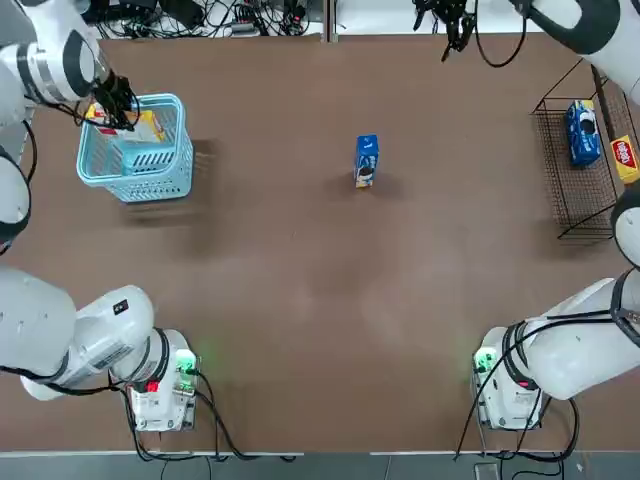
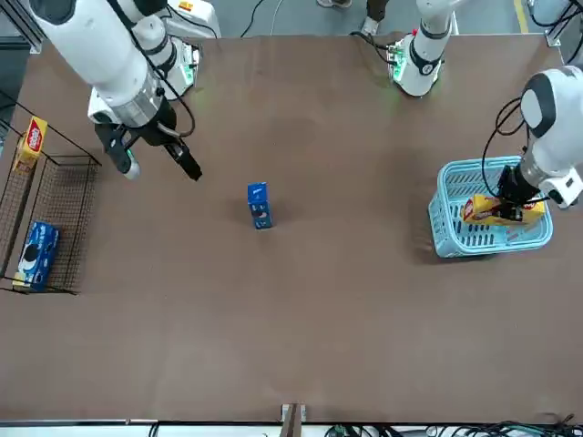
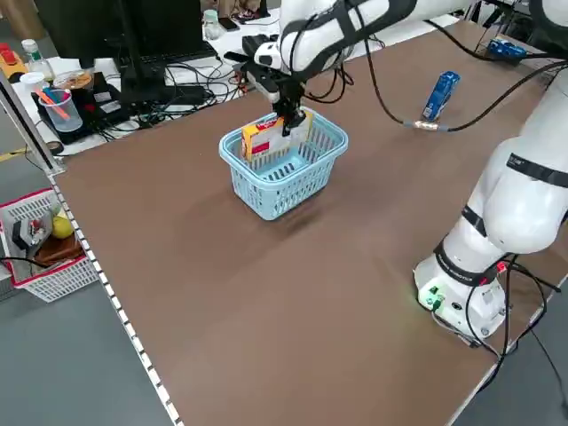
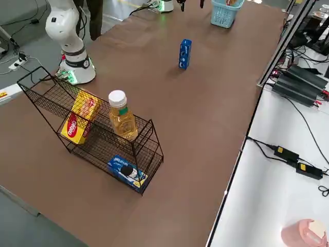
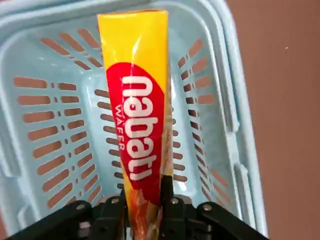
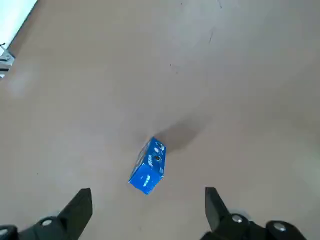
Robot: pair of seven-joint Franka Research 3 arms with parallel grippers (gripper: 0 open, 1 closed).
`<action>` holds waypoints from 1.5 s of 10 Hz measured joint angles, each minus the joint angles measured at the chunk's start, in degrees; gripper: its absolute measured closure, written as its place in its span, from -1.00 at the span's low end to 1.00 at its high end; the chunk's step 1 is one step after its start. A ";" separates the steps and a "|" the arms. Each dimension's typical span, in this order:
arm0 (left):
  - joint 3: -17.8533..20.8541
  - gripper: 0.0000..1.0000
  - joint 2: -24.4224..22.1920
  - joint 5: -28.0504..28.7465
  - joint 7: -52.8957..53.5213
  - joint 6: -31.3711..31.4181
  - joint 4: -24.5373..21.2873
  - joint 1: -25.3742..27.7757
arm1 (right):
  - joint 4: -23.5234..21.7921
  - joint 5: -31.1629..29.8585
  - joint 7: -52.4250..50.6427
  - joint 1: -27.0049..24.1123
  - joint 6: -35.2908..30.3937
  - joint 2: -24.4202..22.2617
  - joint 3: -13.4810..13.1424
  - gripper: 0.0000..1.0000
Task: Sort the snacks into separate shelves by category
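Observation:
My left gripper (image 1: 115,105) is shut on a yellow box with a red label (image 5: 140,120). It holds the box upright inside the light blue basket (image 1: 150,170), at the table's far left. A blue cookie packet (image 1: 367,161) stands on end in the middle of the table. High above the table, to the right of that packet (image 6: 148,166), my right gripper (image 2: 159,166) hangs open and holds nothing. The black wire rack (image 1: 575,175) at the far right holds a blue packet (image 1: 583,132) on its lower tier and a yellow box (image 1: 625,158) higher up.
A bottle of amber liquid (image 4: 122,116) stands on the rack's top tier beside the yellow box (image 4: 79,121). Both arm bases sit at the near edge. Cables lie beyond the far edge of the table. Wide bare tabletop lies between basket, packet and rack.

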 joint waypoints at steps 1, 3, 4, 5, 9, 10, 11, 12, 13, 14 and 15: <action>0.00 0.51 -0.83 0.00 0.02 -4.08 2.24 0.01 | -0.02 0.02 2.61 1.24 -0.01 0.79 0.06 -0.99; -0.01 0.51 -1.32 0.00 0.06 -10.47 7.95 -0.01 | -0.10 0.03 8.91 5.01 0.77 3.67 0.24 -0.99; -0.06 0.51 -1.29 0.00 0.06 -12.55 10.92 -0.06 | -0.17 0.00 12.09 6.87 2.40 5.62 0.31 -0.99; -0.56 0.51 -1.09 -0.05 0.05 -13.97 13.45 -0.09 | -0.23 -0.04 14.78 8.33 4.03 7.63 0.33 -0.99; -8.66 0.51 1.42 -0.09 -2.21 -15.91 16.89 -0.37 | -0.69 -0.26 21.25 9.68 8.39 12.75 0.30 -0.99; -10.19 0.51 1.73 -0.08 -2.34 -15.95 16.94 -0.38 | -0.93 -0.92 22.88 9.68 9.85 13.27 0.28 -0.99; -11.42 0.51 2.13 -0.08 -2.37 -15.96 17.08 -0.36 | -1.06 -1.77 24.04 9.69 10.68 13.79 0.26 -0.99; -12.58 0.51 2.71 -0.08 -2.42 -15.95 17.84 -0.38 | -1.36 -2.88 24.42 9.70 11.12 14.55 0.27 -0.99; -13.43 0.51 3.51 -0.08 -3.21 -15.95 19.48 -0.39 | -2.57 -3.92 24.63 9.63 12.61 15.59 0.49 -0.99; -13.93 0.51 4.47 -0.08 -4.01 -16.00 21.14 -0.40 | -4.34 -4.47 24.80 9.57 14.85 16.45 1.06 -0.99; -14.53 0.51 5.56 -0.08 -4.70 -16.04 22.03 -0.52 | -5.71 -4.60 24.99 9.57 16.68 16.94 1.58 -0.99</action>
